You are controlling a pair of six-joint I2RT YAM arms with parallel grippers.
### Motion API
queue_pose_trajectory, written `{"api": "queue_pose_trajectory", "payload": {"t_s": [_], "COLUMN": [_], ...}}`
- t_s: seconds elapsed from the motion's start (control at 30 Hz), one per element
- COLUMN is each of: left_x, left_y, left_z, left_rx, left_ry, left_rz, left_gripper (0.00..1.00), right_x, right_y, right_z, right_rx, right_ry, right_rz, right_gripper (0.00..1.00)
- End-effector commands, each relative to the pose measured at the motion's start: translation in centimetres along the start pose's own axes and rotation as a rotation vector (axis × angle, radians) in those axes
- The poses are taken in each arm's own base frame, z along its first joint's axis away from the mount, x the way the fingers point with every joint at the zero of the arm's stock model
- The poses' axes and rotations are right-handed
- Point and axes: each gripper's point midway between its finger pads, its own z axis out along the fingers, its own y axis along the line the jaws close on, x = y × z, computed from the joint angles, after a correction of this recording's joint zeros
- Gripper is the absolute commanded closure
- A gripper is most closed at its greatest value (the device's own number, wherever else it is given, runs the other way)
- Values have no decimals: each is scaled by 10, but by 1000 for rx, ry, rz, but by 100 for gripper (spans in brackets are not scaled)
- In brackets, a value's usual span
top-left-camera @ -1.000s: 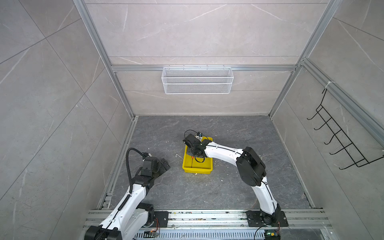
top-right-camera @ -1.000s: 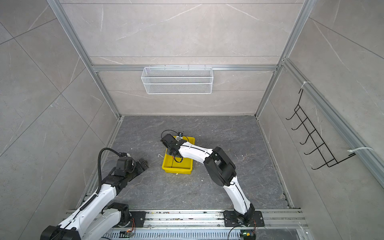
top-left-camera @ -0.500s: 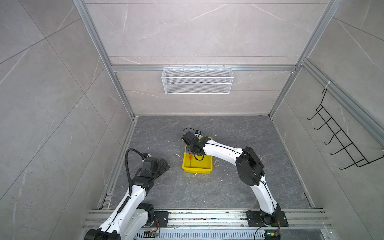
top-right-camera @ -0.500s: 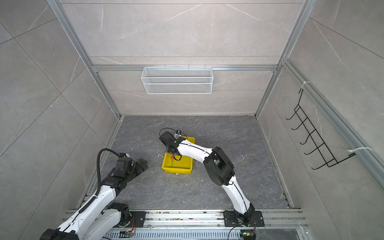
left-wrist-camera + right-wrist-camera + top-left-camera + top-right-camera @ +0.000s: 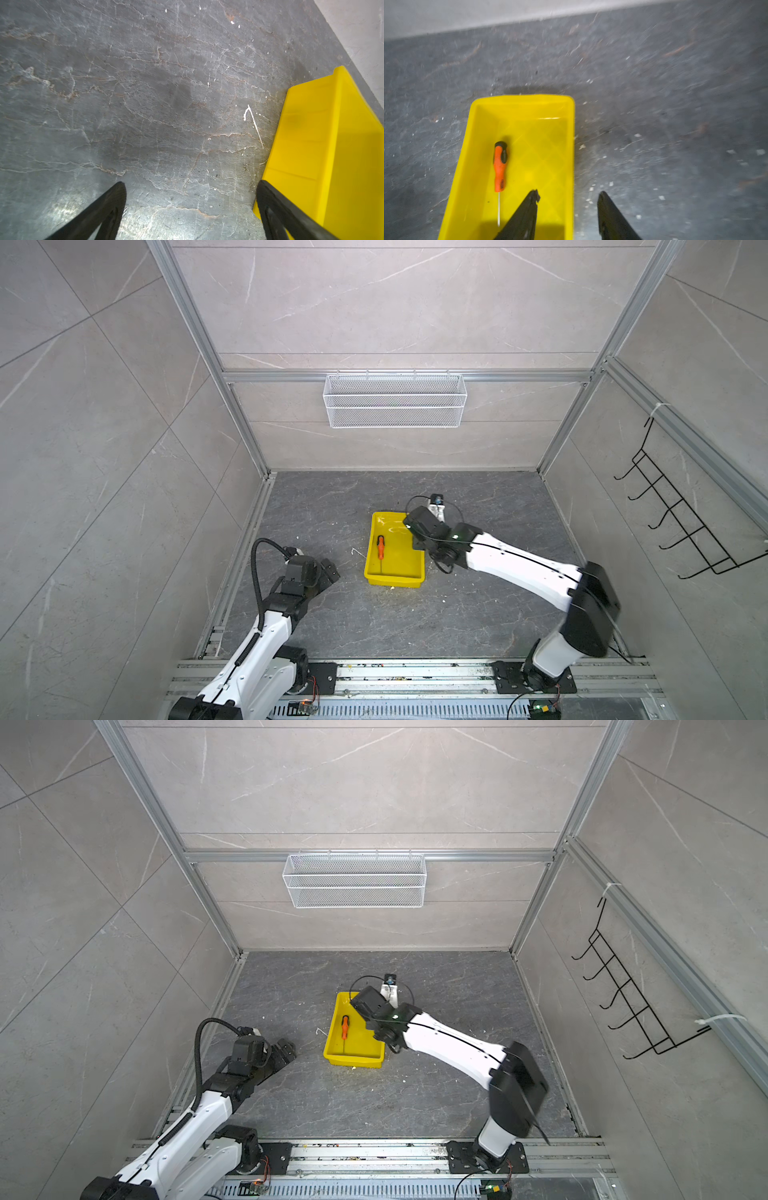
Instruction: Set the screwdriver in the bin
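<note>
Item: screwdriver (image 5: 500, 166) — released a moment ago, now lying flat along the left side of the bin (image 5: 395, 578), task apparently met; right pincer (image 5: 568, 194) parted, empty, drawn back over the bin's right rim; left pincer (image 5: 190, 184) open, idle.

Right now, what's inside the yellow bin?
Just the screwdriver, lying flat on the bin's floor. The right claw hides a bit of the floor in the wrist view, and the arm covers one corner in both top views.

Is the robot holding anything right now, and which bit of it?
Nothing is held. The small orange-handled screwdriver lies in the shallow yellow plastic bin; the right end effector and left end effector are both open and empty.
</note>
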Motion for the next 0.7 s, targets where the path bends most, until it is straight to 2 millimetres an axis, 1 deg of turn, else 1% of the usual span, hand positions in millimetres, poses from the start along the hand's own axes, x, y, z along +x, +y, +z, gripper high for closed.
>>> {"api": "queue_pose_trajectory", "payload": {"t_s": [0.0, 0.03, 0.07, 0.1, 0.13, 0.17, 0.23, 0.3, 0.37, 0.47, 0.53, 0.63, 0.67], "left_x": [-4, -3, -3, -3, -4, -4, -5, -6, -7, -9, -8, -8, -7], "left_y": [-5, -6, -6, -5, -5, -6, -7, -8, -8, -8, -7, -8, -9], "left_z": [2, 3, 3, 4, 4, 4, 3, 3, 2, 1, 2, 3, 4], "left_rx": [5, 1, -4, -7, -6, -5, 2, 10, 12, 14, 8, 6, 9], "left_ry": [5, 12, 17, 19, 16, 14, 8, 0, -10, -22, -18, -6, -1], "left_rz": [18, 20, 20, 20, 19, 20, 20, 19, 16, 13, 11, 16, 18], "left_gripper": [0, 0, 0, 0, 0, 0, 0, 0, 0, 0, 0, 0, 0], "right_x": [-12, -14, -13, -14, -18, -21, -22, -14, -2, 6, 8, 16, 17], "right_y": [-76, -94, -111, -128, -147, -166, -204, -226, -238, -244, -246, -242, -242], "right_z": [-20, -24, -25, -27, -29, -31, -26, -10, 10, 27, 38, 57, 59], "right_rx": [215, 243, 271, 307, 379, 468, 631, 655, 635, 658, 661, 592, 587], "right_ry": [-121, -134, -141, -159, -199, -247, -328, -310, -277, -259, -257, -246, -253], "right_rz": [-121, -120, -128, -136, -145, -149, -158, -115, -69, -74, -72, -47, -43], "right_gripper": [49, 48, 41, 31, 23, 20, 19, 17, 16, 15, 15, 15, 15]}}
